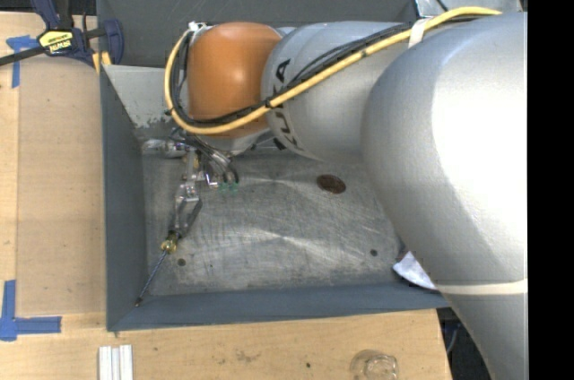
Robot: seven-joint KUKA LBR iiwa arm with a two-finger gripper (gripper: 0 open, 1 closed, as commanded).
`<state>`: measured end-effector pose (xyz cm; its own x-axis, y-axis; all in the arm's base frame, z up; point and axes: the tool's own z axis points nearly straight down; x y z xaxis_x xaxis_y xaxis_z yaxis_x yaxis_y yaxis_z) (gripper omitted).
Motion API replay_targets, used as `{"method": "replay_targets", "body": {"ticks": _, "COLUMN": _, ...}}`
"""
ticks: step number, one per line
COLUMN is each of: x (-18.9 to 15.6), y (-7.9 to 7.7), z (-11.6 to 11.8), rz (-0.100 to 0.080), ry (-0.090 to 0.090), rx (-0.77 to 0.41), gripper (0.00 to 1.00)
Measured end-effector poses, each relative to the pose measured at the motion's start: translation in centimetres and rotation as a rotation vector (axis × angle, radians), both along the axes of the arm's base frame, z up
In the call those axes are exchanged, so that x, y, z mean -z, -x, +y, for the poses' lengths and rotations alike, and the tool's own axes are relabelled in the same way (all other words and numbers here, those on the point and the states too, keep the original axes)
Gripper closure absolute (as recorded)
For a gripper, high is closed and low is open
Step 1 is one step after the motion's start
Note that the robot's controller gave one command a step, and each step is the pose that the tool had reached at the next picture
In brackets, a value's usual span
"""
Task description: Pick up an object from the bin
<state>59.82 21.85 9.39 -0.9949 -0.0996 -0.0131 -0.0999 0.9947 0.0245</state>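
Bin point(121, 217), grey metal: brown round disc point(331, 184) mid-floor; thin dark rod point(170, 239) slanting along the left side; white scrap point(411, 269) in the near right corner, half under the arm point(448, 145). Gripper point(199, 172) sits at the rod's upper end; gripping or released, cannot tell. Arm lettering point(280, 105) is cut by the yellow cable point(359, 51), unreadable.

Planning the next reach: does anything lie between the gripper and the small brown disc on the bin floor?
Only a small green bit, right beside the gripper on the disc's side. Past it the bin floor is bare up to the brown disc.
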Motion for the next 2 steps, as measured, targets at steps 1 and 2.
{"method": "replay_targets", "body": {"ticks": 1, "x": 0.3, "y": -1.2, "z": 0.1, "rz": 0.001, "ry": -0.002, "rx": -0.041, "gripper": 0.0}}
{"method": "replay_targets", "body": {"ticks": 2, "x": 0.4, "y": -0.5, "z": -3.2, "rz": -0.006, "ry": 0.002, "rx": -0.292, "gripper": 0.0}}
